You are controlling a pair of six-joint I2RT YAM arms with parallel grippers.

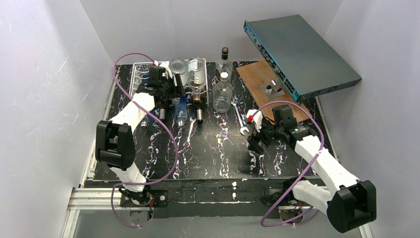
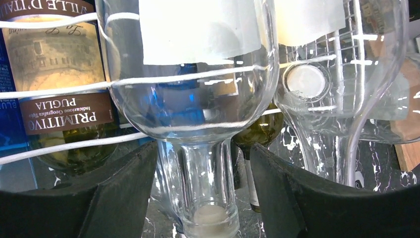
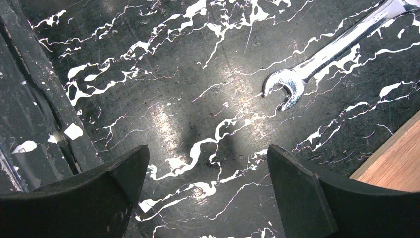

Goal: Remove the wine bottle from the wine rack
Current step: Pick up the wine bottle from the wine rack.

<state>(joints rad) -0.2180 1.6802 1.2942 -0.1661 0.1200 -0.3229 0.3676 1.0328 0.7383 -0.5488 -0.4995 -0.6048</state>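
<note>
The wine rack (image 1: 140, 73), a silver-white wire basket, sits at the back left and holds several bottles lying with their necks toward me. In the left wrist view its white wires (image 2: 59, 89) cross a clear wine bottle (image 2: 198, 99). That bottle's neck (image 2: 208, 188) stands between my left gripper's (image 2: 203, 193) black fingers, which are open around it. Seen from above, the left gripper (image 1: 171, 91) is at the rack's front. My right gripper (image 3: 208, 193) hangs open over the bare marbled table, holding nothing; from above the right gripper (image 1: 255, 141) is right of centre.
A dark labelled bottle (image 2: 59, 64) and another clear bottle (image 2: 341, 74) lie beside the one between my left gripper's fingers. Two upright clear bottles (image 1: 223, 91) stand right of the rack. A wrench (image 1: 241, 124) lies mid-table. A wooden board (image 1: 262, 87) and a tilted grey box (image 1: 302, 49) are at the back right.
</note>
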